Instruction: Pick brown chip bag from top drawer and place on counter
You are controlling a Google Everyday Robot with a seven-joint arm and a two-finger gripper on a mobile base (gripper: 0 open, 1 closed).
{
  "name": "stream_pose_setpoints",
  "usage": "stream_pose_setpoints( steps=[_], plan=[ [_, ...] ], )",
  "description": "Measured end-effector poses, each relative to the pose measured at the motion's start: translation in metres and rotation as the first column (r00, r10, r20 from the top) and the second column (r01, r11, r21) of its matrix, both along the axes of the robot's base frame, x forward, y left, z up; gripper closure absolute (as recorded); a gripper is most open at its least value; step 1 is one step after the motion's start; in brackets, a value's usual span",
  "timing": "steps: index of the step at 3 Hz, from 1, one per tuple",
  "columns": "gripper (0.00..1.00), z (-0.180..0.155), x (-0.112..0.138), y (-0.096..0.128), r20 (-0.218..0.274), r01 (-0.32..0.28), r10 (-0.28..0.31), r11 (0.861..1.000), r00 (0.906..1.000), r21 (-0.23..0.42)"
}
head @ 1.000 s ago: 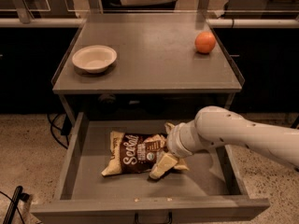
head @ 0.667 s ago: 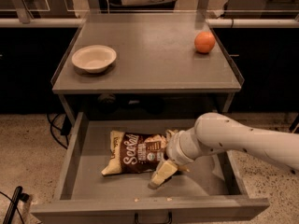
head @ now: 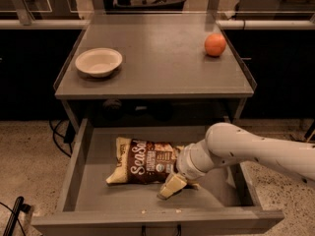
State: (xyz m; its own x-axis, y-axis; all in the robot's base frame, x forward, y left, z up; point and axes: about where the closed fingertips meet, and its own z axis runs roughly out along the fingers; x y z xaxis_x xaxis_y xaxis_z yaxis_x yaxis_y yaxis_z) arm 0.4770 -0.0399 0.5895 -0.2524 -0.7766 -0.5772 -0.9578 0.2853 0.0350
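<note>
The brown chip bag [head: 142,162] lies flat on the floor of the open top drawer [head: 93,191], left of centre, with its white script facing up. My gripper [head: 173,183] is down inside the drawer at the bag's right end, touching or overlapping that end. The white arm [head: 256,151] reaches in from the right and hides the bag's right edge. The counter [head: 157,63] is the grey tabletop directly above the drawer.
A cream bowl [head: 98,61] sits on the counter's left side and an orange [head: 215,44] on its right rear. The drawer's front wall [head: 157,220] is near the bottom edge. Speckled floor lies on both sides, with cables at the left.
My gripper has moved lower and a little toward the drawer's front, staying at the bag's right end. The bag has hardly moved.
</note>
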Motion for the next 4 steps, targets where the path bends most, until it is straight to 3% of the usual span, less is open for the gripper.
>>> stream_pose_setpoints(
  steps=[4],
  plan=[
    [0.16, 0.0016, -0.0055, -0.0012, -0.034, 0.0, 0.0, 1.0, 0.9994, 0.005]
  ],
)
